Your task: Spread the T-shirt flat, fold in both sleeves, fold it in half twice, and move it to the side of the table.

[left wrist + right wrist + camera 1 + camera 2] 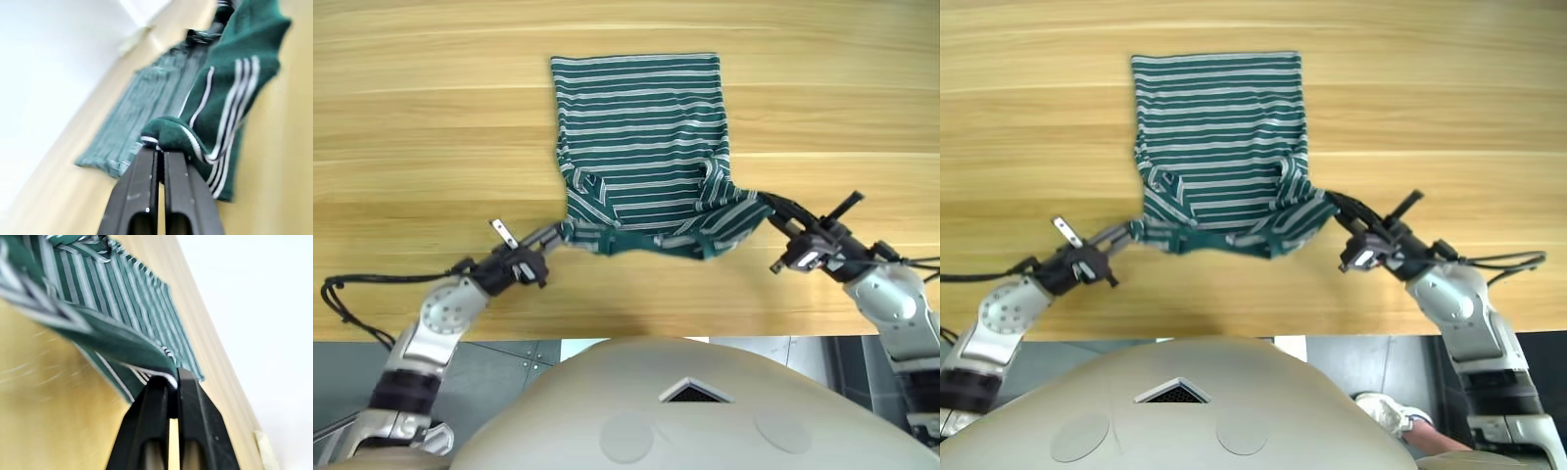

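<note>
Left hand (563, 233) and right hand (766, 204) each clamp a near corner of the T-shirt (641, 117) on the table (431, 117).

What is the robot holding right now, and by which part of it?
The striped T-shirt, held by both grippers: the left gripper pinches its near left corner, the right gripper its near right corner.
</note>
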You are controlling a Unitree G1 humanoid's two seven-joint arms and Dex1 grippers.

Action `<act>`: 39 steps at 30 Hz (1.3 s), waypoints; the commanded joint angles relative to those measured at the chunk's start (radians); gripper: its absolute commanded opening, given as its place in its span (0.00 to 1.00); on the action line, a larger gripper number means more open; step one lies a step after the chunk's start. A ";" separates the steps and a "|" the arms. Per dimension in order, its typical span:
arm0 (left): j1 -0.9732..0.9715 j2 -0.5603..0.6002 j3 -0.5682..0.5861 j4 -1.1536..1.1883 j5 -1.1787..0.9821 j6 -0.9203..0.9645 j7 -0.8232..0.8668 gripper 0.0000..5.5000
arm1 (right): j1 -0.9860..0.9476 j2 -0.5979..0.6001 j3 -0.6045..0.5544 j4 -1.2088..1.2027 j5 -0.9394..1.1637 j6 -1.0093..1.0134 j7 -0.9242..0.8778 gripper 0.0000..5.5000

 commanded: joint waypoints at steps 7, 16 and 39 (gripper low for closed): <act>-0.485 -0.130 -0.013 0.327 0.130 0.087 0.113 0.00 | -0.483 0.169 0.077 0.345 -0.196 0.069 -0.137 0.00; -0.852 -0.235 -0.076 0.904 0.232 0.037 0.289 0.00 | -0.961 0.322 0.202 0.956 -0.364 0.112 -0.429 0.00; -1.147 -0.341 -0.041 1.309 0.208 0.261 0.434 0.42 | -1.211 0.510 0.323 1.394 -0.370 0.294 -0.596 0.45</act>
